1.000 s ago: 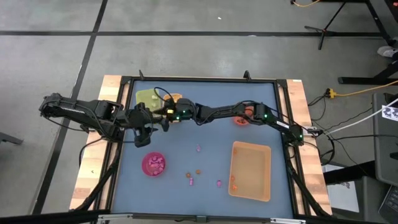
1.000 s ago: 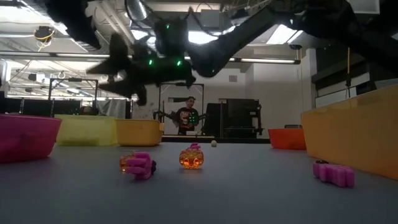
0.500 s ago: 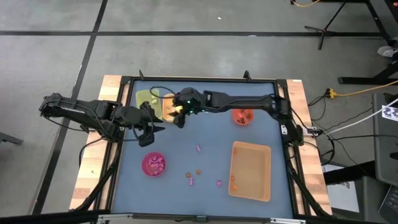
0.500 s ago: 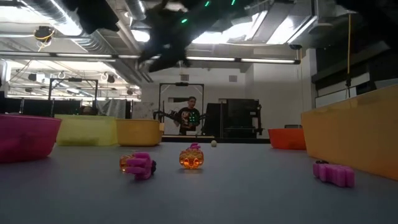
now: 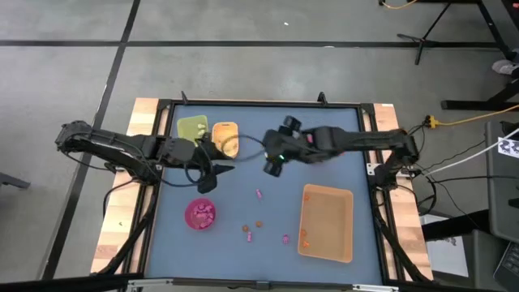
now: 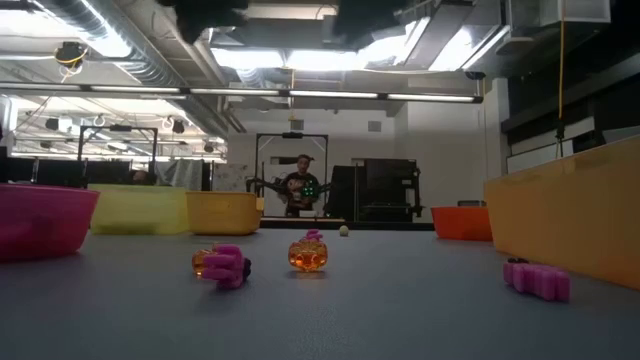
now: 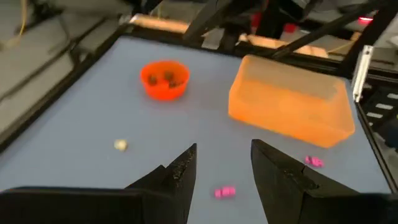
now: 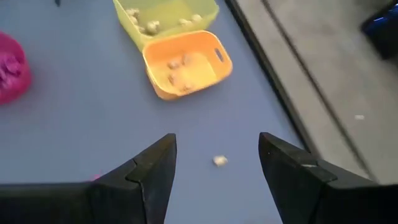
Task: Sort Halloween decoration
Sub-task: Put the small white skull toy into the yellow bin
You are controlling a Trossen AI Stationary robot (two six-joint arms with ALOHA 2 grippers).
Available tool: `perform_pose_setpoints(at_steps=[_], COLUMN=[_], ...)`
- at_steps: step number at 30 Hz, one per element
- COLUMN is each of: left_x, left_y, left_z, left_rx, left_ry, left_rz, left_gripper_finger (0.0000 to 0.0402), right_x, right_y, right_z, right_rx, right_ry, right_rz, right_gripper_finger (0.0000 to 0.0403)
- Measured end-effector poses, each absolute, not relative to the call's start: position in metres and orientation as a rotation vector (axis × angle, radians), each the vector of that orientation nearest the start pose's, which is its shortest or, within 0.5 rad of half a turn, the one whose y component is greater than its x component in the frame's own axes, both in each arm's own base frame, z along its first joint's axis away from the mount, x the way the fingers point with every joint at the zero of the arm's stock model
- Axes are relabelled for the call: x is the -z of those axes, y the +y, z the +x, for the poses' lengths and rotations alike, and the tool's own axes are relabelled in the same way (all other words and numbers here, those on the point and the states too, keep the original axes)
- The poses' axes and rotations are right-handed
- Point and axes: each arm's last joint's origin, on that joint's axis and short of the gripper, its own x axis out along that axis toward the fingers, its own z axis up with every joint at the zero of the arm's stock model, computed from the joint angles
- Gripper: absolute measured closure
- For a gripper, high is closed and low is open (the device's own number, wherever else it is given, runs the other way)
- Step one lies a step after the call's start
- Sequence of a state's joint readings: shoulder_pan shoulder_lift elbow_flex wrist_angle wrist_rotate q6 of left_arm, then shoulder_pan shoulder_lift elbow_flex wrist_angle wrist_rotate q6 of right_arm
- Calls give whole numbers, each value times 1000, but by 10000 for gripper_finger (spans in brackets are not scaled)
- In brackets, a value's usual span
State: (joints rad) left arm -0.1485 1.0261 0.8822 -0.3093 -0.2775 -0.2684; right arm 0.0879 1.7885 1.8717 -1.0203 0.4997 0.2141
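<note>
Beside smooth orange tray [image 5: 225, 138]: lumpy cream trinket [image 8: 219, 161]; left claw [image 5: 219, 169] and right claw [image 5: 272, 168] spread, empty.

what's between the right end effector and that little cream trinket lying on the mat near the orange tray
Nothing visible. The right end effector is open and the cream trinket lies on bare mat just ahead of its fingers. The small orange tray sits farther on, past the trinket, not in the path.

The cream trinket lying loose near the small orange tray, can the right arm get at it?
Probably yes: the open right gripper hangs above the cream trinket, with bare mat around it.
</note>
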Motion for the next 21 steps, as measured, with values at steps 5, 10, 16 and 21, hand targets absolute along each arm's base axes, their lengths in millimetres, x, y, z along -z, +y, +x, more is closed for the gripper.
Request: perform_pose_setpoints(at_steps=[5, 10, 16, 21], left_x=[-309, -298, -274, -252], left_y=[-24, -14, 7, 30], left_z=[246, 275, 305, 324], left_rx=[-117, -124, -186, -262], left_ry=[342, 277, 256, 257], left_rz=[-113, -136, -117, -130], left_gripper_finger=[264, 264, 264, 264], right_x=[-375, -370, -367, -366], right_y=[47, 63, 73, 81], right_z=[339, 321, 310, 301], right_rx=[565, 675, 684, 686], right_ry=[906, 965, 1022, 1064], right_rz=[-118, -148, -173, -198], right_gripper_finger=[178, 178, 178, 178])
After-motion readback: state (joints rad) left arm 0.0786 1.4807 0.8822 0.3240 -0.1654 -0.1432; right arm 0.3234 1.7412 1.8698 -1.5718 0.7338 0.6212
